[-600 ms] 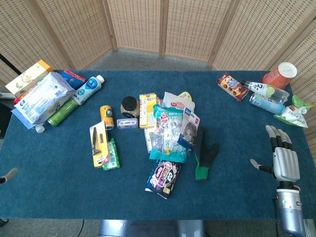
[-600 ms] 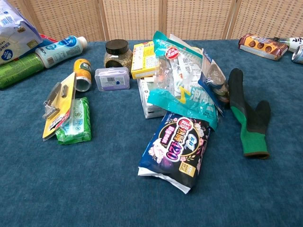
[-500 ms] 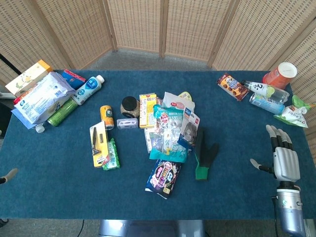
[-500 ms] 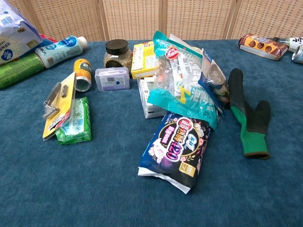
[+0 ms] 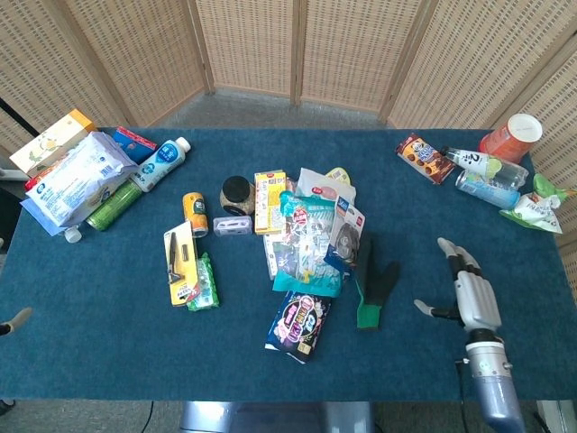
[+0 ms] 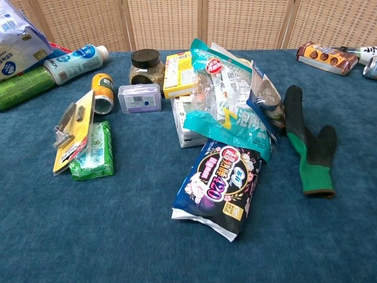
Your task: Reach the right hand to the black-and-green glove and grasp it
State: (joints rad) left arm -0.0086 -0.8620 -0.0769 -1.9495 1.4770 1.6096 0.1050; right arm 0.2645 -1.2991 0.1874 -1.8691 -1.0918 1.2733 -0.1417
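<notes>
The black-and-green glove (image 5: 372,282) lies flat on the blue table, just right of the pile of packets; the chest view shows the glove (image 6: 311,143) at its right side, green cuff nearest me. My right hand (image 5: 471,290) hovers to the glove's right, fingers straight and apart, thumb pointing toward the glove, holding nothing. A clear gap of table separates them. The chest view does not show this hand. Only a fingertip of my left hand (image 5: 15,318) shows at the head view's left edge.
A heap of snack packets (image 5: 311,236) and a dark pouch (image 5: 298,325) lie directly left of the glove. Bottles, a chocolate bar and an orange cup (image 5: 510,137) crowd the far right corner. A razor pack (image 5: 179,262) and cans lie further left.
My right hand has moved left toward the glove, away from the table's right edge. The glove and the other things have not moved.
</notes>
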